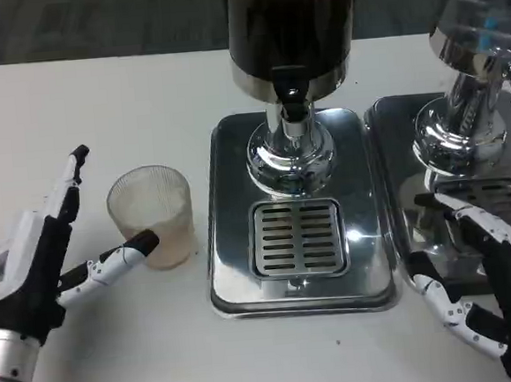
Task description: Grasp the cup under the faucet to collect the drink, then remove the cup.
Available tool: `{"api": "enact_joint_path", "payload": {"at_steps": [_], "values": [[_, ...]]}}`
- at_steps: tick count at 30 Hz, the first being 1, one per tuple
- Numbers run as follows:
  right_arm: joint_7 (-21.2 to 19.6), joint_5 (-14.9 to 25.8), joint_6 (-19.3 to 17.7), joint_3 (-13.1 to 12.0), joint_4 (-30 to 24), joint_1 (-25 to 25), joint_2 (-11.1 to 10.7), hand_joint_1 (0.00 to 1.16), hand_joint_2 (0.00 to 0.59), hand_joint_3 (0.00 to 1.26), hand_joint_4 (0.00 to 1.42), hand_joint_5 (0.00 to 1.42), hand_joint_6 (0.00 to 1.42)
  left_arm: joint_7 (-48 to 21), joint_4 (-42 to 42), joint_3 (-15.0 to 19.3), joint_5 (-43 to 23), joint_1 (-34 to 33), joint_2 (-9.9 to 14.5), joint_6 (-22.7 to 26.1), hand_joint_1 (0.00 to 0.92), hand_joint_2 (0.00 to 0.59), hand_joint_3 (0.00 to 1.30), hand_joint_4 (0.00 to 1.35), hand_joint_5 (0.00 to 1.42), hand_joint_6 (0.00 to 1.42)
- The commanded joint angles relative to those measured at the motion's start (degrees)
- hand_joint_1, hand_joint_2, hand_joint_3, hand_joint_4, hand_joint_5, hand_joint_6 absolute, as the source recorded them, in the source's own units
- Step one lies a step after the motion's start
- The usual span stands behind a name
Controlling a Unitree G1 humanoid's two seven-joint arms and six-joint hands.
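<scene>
At the near left, the left robot hand [44, 261] is seen spread wide above the white table [80, 99], with one finger raised toward the far side and another stretched rightward so that its dark tip lies against the near side of the cup [151, 215]; nothing is gripped by it. The cup, a ribbed translucent tumbler, stands upright on the table, just left of the drink dispenser's steel drip tray [297, 210] and well clear of the faucet [290, 95]. The tray's slotted grate [297, 238] is found in its near half, and behind it the chrome pedestal [290, 157] rises to the dark tank [288, 25], with the black faucet projecting from its front. To the right, a second drip tray [397, 189] sits just beside the first, carrying a second dispenser [462, 122] with a clear tank. At the near right, the right robot hand [493, 287] is held open over that second tray, fingers apart and holding nothing.
</scene>
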Motion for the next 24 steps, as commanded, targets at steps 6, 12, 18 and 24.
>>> {"api": "enact_joint_path", "payload": {"at_steps": [6,12,18,24], "values": [[0.6,1.2,-0.8,-1.5,-1.0,1.2,-0.2,0.37,0.414,0.27,0.25,0.28,0.41,-3.7,6.0,-3.1,-0.9,-4.3,1.0,-1.9,0.106,0.021,0.00,0.00,0.09,0.09],[0.4,1.0,-0.9,-1.4,-0.9,1.4,0.3,0.37,0.414,0.27,0.25,0.28,0.41,-6.4,9.0,-4.7,-1.0,-6.8,1.2,-1.7,0.112,0.021,0.00,0.00,0.09,0.09],[0.1,0.8,-0.8,-1.3,-1.2,1.9,0.7,0.37,0.414,0.27,0.26,0.29,0.41,-7.7,10.6,-5.4,-1.7,-8.1,1.0,-0.9,0.118,0.020,0.00,0.00,0.09,0.10],[0.0,0.8,-0.7,-1.5,-1.6,2.5,0.9,0.37,0.411,0.27,0.26,0.29,0.41,-7.9,11.2,-5.7,-2.7,-8.8,0.4,-0.1,0.115,0.020,0.00,0.00,0.10,0.10]]}}
